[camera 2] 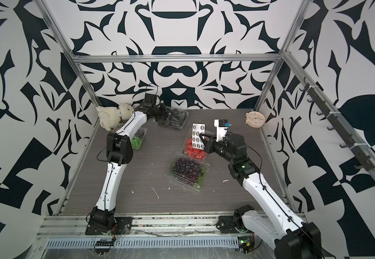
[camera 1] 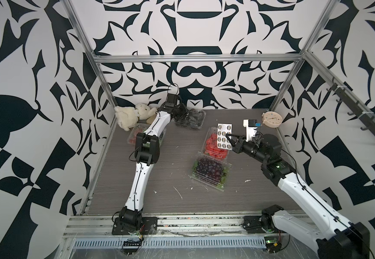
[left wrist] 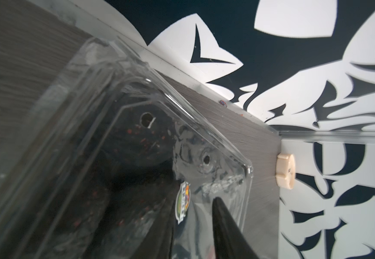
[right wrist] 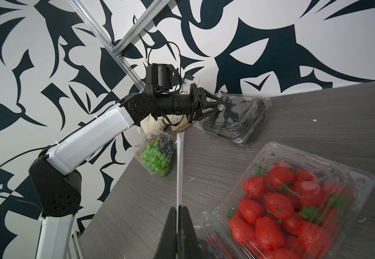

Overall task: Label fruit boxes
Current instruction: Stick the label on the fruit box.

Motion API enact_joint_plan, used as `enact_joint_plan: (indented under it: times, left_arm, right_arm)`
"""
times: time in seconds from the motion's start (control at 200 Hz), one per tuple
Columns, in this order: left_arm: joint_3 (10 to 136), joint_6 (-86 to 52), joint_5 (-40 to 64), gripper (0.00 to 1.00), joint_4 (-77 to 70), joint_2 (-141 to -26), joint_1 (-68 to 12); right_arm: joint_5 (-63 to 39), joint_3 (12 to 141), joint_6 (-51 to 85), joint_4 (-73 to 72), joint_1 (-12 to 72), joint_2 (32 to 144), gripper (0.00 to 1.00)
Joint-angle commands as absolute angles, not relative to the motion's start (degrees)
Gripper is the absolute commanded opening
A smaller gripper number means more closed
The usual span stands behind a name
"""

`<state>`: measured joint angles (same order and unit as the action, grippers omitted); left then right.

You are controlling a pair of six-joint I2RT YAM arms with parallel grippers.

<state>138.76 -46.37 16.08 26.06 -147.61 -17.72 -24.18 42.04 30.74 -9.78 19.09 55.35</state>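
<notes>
arms: left arm (camera 1: pixel 136 186) and right arm (camera 1: pixel 305 195), same build, glossy white shells with rows of tiny dark screws
joints: fat rounded black housings, green light (camera 1: pixel 277 166) lit on the right one
cables: thin black cable (right wrist: pixel 167 42) clipped along each shell, looping loose up by the wrist
claws: left claw (right wrist: pixel 218 107), right claw (right wrist: pixel 178 210), matte black, tapering to points
bases: black plate (camera 1: pixel 150 223), bolted down

B/w patterned walls (camera 1: pixel 25 112), grey tabletop (camera 1: pixel 170 175), alu frame (camera 1: pixel 195 58)
</notes>
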Motion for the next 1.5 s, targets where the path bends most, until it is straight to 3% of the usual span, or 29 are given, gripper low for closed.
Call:
enact_joint_plan:
  times: [0.0, 0.105, 0.415, 0.5, 0.685, 0.755, 1.495]
  left_arm:
    - [138.7, -44.5, 12.8, 0.39, 32.8, -149.0, -17.6]
    - [139.1, -44.0, 12.1, 0.47, 33.3, -149.3, -17.7]
    - [135.6, -42.2, 11.5, 0.48, 30.5, -145.7, -17.6]
    - [134.3, -41.8, 12.2, 0.41, 28.3, -143.8, -17.6]
    - [134.2, -42.2, 15.5, 0.15, 25.2, -143.3, -17.6]
    - [134.6, -43.1, 16.7, 0.0, 24.6, -144.0, -17.6]
    - [135.8, -46.9, 19.9, 0.01, 21.1, -147.7, -17.0]
  right_arm:
    - [-24.8, 42.6, 31.1, -13.2, 18.7, 55.2, 0.0]
    - [-24.8, 42.6, 31.1, -13.2, 18.7, 55.1, 0.0]
    - [-24.9, 42.4, 31.1, -13.6, 18.7, 55.6, 0.0]
    - [-24.9, 42.4, 31.1, -13.6, 18.6, 55.6, 0.0]
    - [-24.9, 42.3, 31.1, -13.8, 18.6, 55.8, 0.0]
    - [-24.9, 42.3, 31.2, -13.8, 18.6, 55.9, 0.0]
    - [-25.1, 42.2, 31.2, -14.0, 18.4, 56.4, 0.0]
